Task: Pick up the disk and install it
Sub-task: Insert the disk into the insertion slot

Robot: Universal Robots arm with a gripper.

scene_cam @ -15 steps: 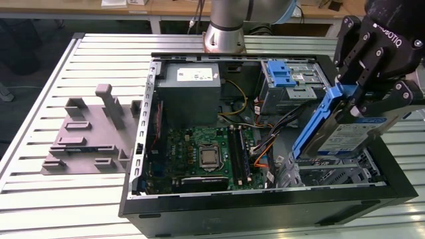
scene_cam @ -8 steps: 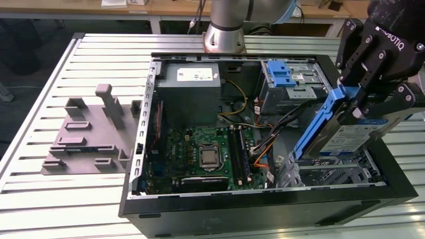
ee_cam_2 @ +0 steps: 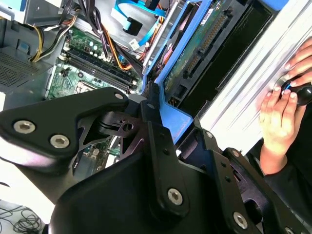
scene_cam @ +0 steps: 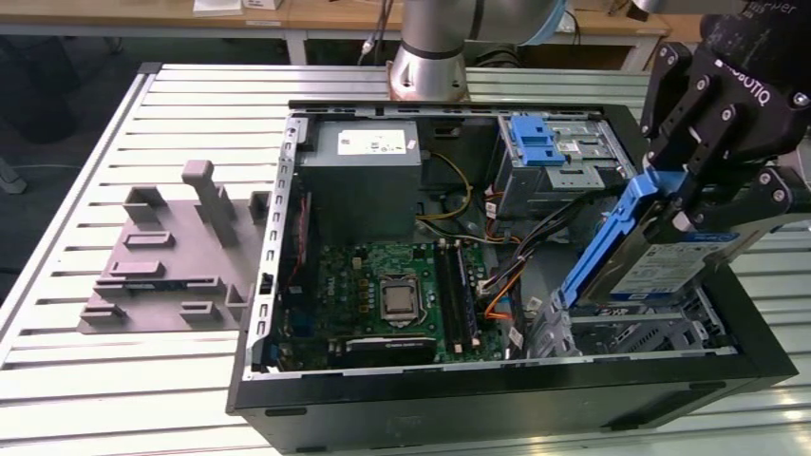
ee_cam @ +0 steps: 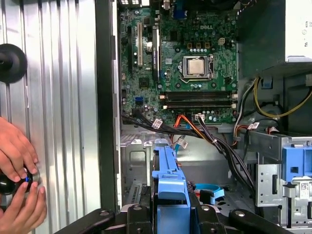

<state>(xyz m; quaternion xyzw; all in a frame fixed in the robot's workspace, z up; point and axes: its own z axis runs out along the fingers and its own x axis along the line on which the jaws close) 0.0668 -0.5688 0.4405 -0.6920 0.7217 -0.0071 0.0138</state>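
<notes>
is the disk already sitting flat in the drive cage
No, in the exterior view the gripper holds the disk steeply tilted above the metal cage, not lying flat inside it.

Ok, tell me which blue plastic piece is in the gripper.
The bracket framing the disk, clamped in the gripper; the ribbed blue latch sits apart on the drive cage.

The pincer (ee_cam_2: 171,116) clamps the blue-framed disk (ee_cam_2: 202,46) over the open computer case

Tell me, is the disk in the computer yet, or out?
Out. The tool grips the disk, which is tilted over the metal bay of the open case, not seated.
</notes>
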